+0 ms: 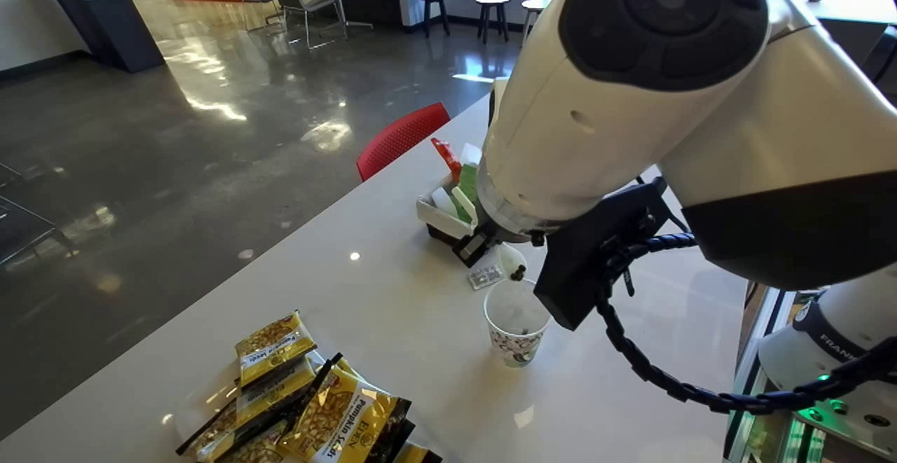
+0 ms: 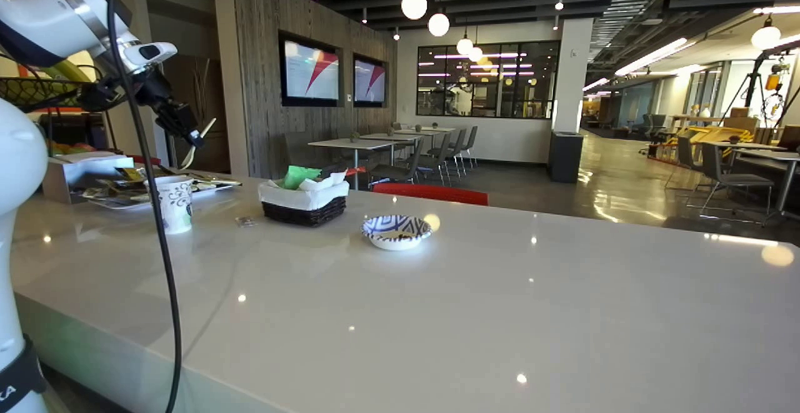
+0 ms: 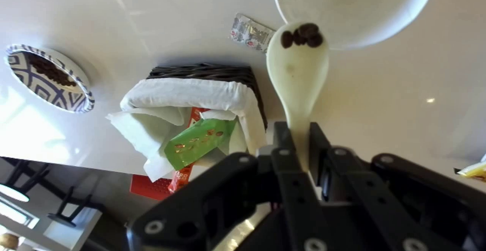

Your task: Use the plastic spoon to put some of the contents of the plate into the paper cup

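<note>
My gripper (image 3: 298, 141) is shut on the handle of a cream-white plastic spoon (image 3: 298, 70), not orange-red. Several dark brown pieces (image 3: 309, 34) lie at the spoon's tip. The white printed paper cup (image 1: 517, 344) stands upright on the table; it also shows in an exterior view (image 2: 177, 210). In the wrist view the spoon's tip overlaps the rim of the cup (image 3: 353, 19). In an exterior view the gripper (image 2: 195, 138) and spoon (image 2: 187, 159) are above the cup. The blue-and-white patterned plate (image 2: 397, 243) holds dark pieces; it also shows in the wrist view (image 3: 41, 89).
A dark basket (image 2: 306, 214) with white liner and packets stands between plate and cup; it also shows in the wrist view (image 3: 207, 70). A small silver packet (image 3: 250, 33) lies near the cup. Yellow seed packets (image 1: 350, 414) lie on the table. A black cable (image 2: 164, 263) hangs in front.
</note>
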Tool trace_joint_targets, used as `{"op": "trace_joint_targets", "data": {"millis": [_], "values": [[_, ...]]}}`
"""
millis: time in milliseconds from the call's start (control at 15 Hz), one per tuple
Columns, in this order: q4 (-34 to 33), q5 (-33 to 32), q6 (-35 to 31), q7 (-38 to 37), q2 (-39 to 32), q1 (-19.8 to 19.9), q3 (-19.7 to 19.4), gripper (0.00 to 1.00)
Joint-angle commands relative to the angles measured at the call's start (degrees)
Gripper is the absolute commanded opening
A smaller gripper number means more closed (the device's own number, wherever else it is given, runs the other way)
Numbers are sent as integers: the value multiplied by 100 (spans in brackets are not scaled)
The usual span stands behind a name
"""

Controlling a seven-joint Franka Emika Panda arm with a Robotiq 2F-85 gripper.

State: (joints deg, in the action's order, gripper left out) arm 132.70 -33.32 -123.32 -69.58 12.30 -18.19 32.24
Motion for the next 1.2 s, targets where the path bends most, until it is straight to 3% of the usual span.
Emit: {"op": "trace_joint_targets", "data": {"millis": [0,600,1133], "values": [[-234,-175,505,-390,-200,-49,130,4],[-927,-465,1898,-1540,-830,-192,254,4],[-1732,-338,2666,-2253,-1667,-550,52,4]]}}
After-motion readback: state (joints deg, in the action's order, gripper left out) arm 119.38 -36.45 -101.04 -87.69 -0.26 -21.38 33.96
